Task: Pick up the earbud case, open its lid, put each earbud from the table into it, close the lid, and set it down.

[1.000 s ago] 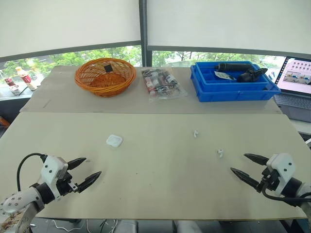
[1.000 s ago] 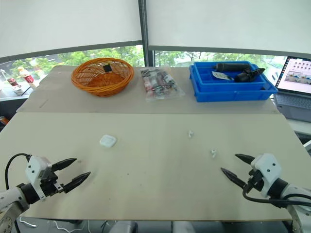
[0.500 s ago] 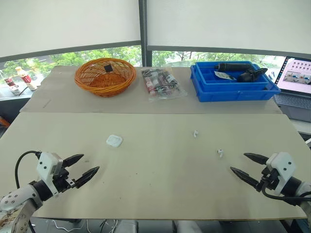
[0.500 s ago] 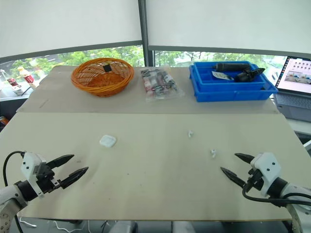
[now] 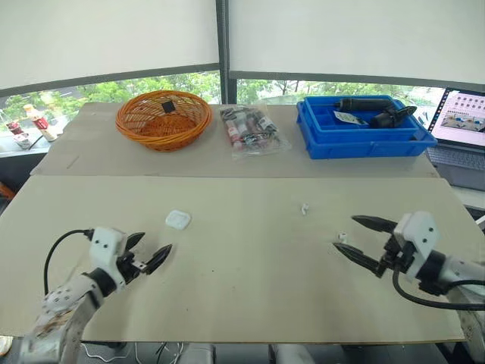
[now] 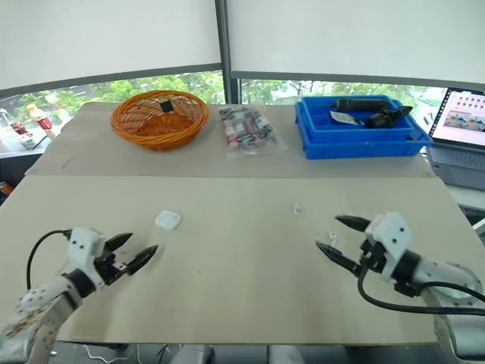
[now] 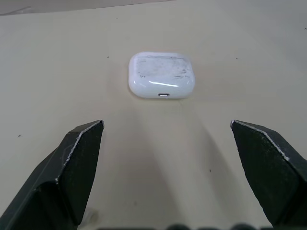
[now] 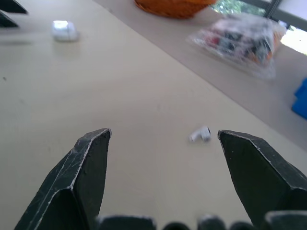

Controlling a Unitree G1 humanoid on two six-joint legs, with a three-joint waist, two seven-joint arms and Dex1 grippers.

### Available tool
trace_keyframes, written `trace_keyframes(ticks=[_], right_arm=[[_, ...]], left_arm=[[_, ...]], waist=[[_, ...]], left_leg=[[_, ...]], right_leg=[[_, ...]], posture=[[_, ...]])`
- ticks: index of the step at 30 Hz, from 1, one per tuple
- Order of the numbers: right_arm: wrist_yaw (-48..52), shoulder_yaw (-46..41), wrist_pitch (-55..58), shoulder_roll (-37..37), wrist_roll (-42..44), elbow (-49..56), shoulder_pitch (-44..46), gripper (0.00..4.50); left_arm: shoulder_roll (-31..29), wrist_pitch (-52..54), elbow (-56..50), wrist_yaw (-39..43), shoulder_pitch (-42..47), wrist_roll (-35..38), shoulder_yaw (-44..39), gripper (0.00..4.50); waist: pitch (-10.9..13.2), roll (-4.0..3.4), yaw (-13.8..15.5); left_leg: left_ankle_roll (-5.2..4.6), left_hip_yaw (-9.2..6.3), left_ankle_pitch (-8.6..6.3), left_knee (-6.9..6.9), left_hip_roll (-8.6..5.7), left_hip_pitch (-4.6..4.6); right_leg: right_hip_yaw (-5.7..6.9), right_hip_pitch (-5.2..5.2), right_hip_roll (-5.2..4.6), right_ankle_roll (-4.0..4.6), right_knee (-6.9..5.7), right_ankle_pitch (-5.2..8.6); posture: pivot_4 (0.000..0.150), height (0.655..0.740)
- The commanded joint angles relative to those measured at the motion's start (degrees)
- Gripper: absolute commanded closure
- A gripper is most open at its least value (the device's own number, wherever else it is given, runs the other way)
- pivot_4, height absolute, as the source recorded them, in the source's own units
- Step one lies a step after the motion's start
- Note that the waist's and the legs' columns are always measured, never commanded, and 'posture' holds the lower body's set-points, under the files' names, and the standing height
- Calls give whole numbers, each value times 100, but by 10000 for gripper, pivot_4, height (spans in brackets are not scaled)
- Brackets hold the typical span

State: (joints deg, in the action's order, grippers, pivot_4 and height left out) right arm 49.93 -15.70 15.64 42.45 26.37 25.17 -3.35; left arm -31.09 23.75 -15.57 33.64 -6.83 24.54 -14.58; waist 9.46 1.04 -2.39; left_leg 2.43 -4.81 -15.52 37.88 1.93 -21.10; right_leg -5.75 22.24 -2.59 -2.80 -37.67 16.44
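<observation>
The earbud case (image 7: 161, 75) lies shut and flat on the desk (image 5: 242, 303), just ahead of the left gripper (image 5: 156, 242), whose jaws are spread wide. It looks light, stiff and glossy, so likely slippery; I'd pinch it across its narrower width. The near earbud (image 5: 342, 237) sits by the right gripper (image 5: 344, 232), jaws likewise spread; the far earbud (image 5: 305, 207) lies beyond. At the back, an orange basket (image 5: 164, 119) holds one small dark item and a blue bin (image 5: 364, 136) holds a black tool.
</observation>
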Motion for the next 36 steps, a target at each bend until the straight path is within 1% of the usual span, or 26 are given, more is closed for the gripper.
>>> trace_keyframes(ticks=[1,8,18,25,27,28,30,31,36], right_arm=[[-23,113,327,112,268,396,229,5507],[28,475,982,154,714,708,719,5507],[204,602,1122,199,845,790,814,5507],[235,632,1129,207,853,797,823,5507],[241,639,1116,201,842,786,806,5128],[243,641,1111,198,836,781,797,5128],[244,633,1097,194,829,794,754,5128],[238,627,1094,191,827,804,733,5128],[204,524,1078,225,797,913,518,5128]], left_arm=[[69,-54,78,-195,163,-236,168,0],[297,-80,710,-391,791,-699,692,0],[379,161,1566,-378,1736,-955,1034,0],[402,295,1714,-294,1890,-1010,1201,0],[400,251,1846,-257,1978,-1040,1239,5416],[401,221,1909,-235,2019,-1059,1253,8810],[397,147,2013,-169,2083,-1107,1295,17969],[395,105,2056,-130,2108,-1131,1315,19485],[294,-339,2275,333,2188,-1292,1515,19466]], waist=[[0,0,3],[0,1,42],[-1,-1,140],[-1,-1,159],[-1,-2,165],[-1,-2,168],[-2,-3,171],[-2,-3,179],[-3,-4,194]], left_leg=[[0,0,0,0,1,-1],[0,-2,0,0,-2,2],[-1,-2,1,1,-3,5],[-1,-2,1,2,-3,4],[0,-2,1,2,-3,5],[0,-2,1,2,-4,5],[0,-2,1,2,-4,5],[0,-2,1,2,-5,4],[0,-2,1,3,-5,4]], right_leg=[[0,0,0,0,2,0],[2,-1,-1,0,-4,-1],[2,0,0,0,-10,-1],[3,0,-1,0,-8,-1],[3,-1,-2,0,-10,-1],[3,-1,-1,0,-10,-1],[3,-1,-2,0,-10,-1],[3,-1,-2,0,-8,0],[4,-2,-2,0,-8,-1]], posture=[[1500,7282],[1500,7282],[1500,7282],[1500,7282],[1500,7282],[1500,7282],[1500,7282],[1500,7282],[1500,7282]])
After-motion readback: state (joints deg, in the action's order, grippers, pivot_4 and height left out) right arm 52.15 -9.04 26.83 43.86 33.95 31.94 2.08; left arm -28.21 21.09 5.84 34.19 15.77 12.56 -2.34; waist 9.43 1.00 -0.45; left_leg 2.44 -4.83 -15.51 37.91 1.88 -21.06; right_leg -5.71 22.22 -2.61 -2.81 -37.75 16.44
